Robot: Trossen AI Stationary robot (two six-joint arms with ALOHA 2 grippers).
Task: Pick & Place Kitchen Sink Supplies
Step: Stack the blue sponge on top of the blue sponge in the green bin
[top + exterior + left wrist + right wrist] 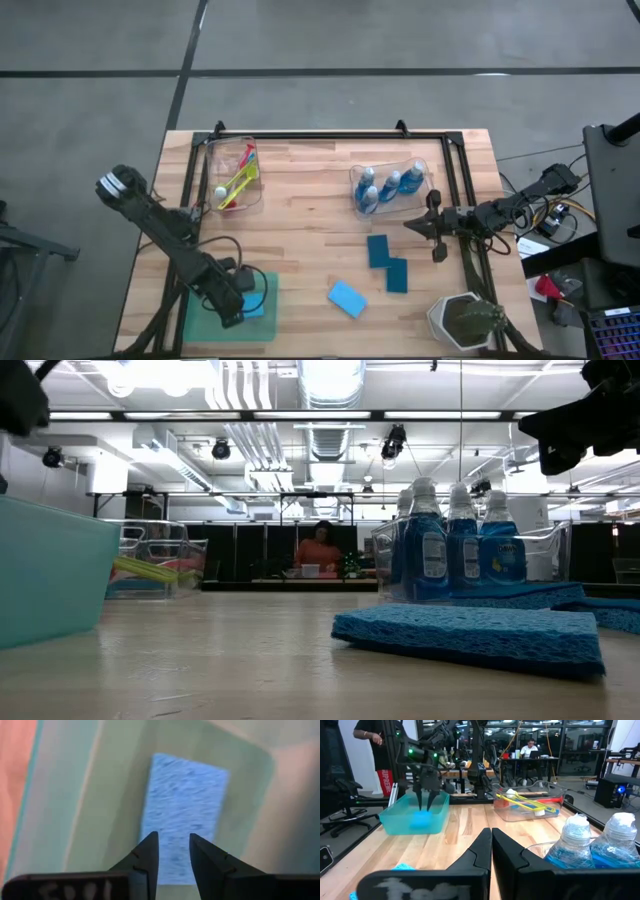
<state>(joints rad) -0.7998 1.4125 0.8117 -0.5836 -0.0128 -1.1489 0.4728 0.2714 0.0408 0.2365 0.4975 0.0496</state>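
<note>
Green tray (205,320) beneath left gripper (233,312), its fingers slightly parted above a blue sponge (182,815) lying in the tray, three sponges (386,264) on the table beside the idle right gripper (437,228), fingers pressed together.

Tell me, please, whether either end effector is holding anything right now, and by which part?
Nothing is held. The left end effector stands open above a blue sponge lying in the green tray. The right end effector is shut on nothing, beside the bottle bin.
</note>
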